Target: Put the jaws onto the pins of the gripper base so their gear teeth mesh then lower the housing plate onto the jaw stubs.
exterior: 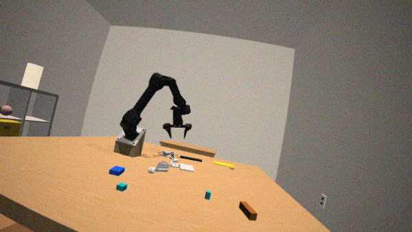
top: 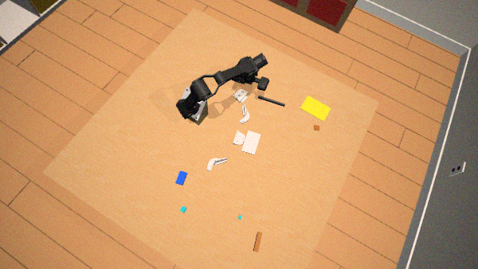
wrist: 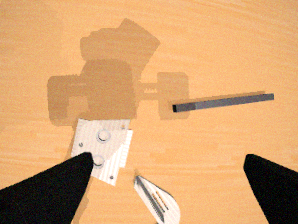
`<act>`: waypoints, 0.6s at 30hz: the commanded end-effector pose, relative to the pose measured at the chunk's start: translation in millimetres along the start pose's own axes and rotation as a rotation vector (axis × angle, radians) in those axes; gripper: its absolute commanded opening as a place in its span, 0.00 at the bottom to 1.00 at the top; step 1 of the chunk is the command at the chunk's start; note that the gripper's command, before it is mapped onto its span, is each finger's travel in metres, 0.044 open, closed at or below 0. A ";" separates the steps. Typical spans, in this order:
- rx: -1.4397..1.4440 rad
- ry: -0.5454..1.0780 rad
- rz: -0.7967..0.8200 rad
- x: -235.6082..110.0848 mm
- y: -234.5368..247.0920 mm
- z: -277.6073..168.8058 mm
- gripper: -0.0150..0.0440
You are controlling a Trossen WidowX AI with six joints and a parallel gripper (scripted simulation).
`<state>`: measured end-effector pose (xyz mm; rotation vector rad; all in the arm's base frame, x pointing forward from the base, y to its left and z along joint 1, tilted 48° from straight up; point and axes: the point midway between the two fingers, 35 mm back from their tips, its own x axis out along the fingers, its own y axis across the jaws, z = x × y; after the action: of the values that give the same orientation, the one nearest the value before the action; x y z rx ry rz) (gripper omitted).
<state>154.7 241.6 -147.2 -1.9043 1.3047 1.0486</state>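
Observation:
My gripper (exterior: 177, 137) (wrist: 169, 161) is open and empty, pointing down high above the table. The white gripper base (top: 240, 95) (wrist: 112, 145) lies flat with two round pins up; the left finger covers part of it in the wrist view. No jaw is on its pins. One white jaw (top: 246, 115) (wrist: 167, 202) lies beside the base, cut off by the lower edge of the wrist view. The other jaw (top: 211, 163) (exterior: 162, 167) lies farther forward. A small white piece (top: 238, 138) (exterior: 175, 165), apparently the housing plate, lies beside a white rectangular block.
The white block (top: 251, 142) (exterior: 187, 167) lies near the middle. A black bar (top: 272, 101) (wrist: 225, 102) lies near the base. Also present are a yellow plate (top: 315, 108), a blue block (top: 181, 177), two cyan blocks (top: 183, 209) (top: 240, 217) and a brown bar (top: 257, 241).

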 end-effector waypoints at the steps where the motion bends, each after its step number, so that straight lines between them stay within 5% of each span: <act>1: -0.090 0.053 0.027 3.1 -6.5 -17.0 1.00; 18: -0.502 0.218 0.243 14.1 -20.5 -94.8 1.00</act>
<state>199.2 169.0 -113.8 -2.2870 1.5193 1.3880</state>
